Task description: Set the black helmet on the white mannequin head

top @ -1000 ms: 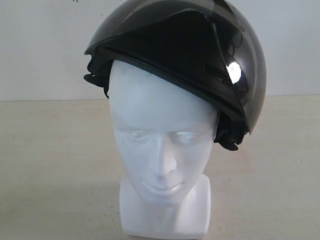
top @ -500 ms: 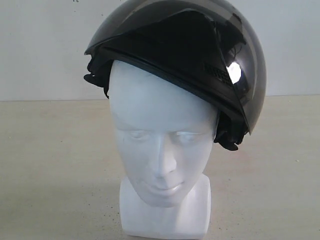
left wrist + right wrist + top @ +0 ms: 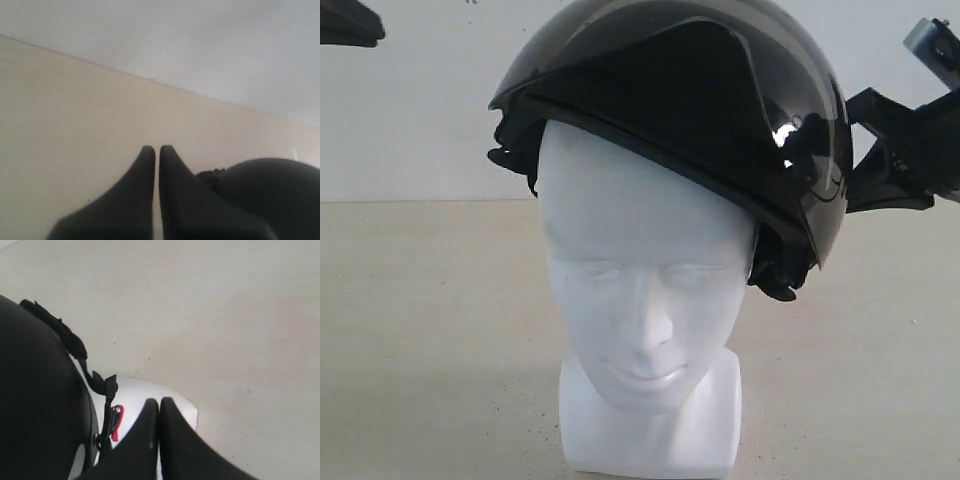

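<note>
Glossy black helmet (image 3: 700, 110) sits on the white mannequin head (image 3: 640, 290) mid-counter (image 3: 420, 350) — tilted, lower on the right. Left claw (image 3: 156, 150) and right claw (image 3: 159, 402) are both clenched on nothing, the right one just beside the shell. Placement looks done — perhaps only levelling remains.

I can read no writing, label, brand or number from here, neither on the helmet (image 3: 720, 120) nor on the head (image 3: 640, 260).
</note>
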You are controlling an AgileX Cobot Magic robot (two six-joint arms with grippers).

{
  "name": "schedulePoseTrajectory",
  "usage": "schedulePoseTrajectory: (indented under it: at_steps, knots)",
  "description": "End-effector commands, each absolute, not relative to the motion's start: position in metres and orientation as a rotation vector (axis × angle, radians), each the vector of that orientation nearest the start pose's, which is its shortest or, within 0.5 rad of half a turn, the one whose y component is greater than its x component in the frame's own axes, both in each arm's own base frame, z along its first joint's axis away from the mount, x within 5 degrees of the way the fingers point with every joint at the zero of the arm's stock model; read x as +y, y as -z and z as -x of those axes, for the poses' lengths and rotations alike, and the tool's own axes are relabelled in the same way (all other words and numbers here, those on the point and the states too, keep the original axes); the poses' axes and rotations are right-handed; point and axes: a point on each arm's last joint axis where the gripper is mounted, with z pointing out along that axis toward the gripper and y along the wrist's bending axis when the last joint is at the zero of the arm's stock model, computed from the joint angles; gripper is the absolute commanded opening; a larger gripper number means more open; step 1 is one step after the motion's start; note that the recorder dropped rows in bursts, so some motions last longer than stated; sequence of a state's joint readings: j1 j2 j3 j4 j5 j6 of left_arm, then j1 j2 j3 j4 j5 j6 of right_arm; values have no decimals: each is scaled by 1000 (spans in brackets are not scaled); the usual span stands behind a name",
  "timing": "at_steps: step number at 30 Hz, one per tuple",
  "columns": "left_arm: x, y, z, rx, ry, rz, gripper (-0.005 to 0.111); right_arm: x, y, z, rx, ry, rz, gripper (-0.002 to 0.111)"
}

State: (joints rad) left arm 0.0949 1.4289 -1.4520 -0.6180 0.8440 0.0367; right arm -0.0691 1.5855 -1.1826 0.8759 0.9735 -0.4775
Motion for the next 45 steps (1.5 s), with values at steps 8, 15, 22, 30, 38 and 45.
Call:
schedulePoseTrajectory:
  at_steps: [8,15,22,30,38,45]
  knots:
    - [-8,-347,-401,2417,827,32,4,43,-254,-347,2507,-1044,-43,0]
    - [-4,-261,-436,2611,872,78,4,48,-253,-360,2381,-1164,-41,0]
    - [-16,-216,-455,2582,1088,81,4,50,-283,-371,2264,-1205,13,0]
    - [-43,-198,-459,2578,1146,-18,4,55,-341,-363,2108,-1228,207,0]
    - [-46,-190,-462,2552,1192,-10,4,59,-413,-311,1944,-1193,369,0]
    - [-51,-191,-461,2560,1198,-44,4,74,-410,-306,1964,-1254,438,0]
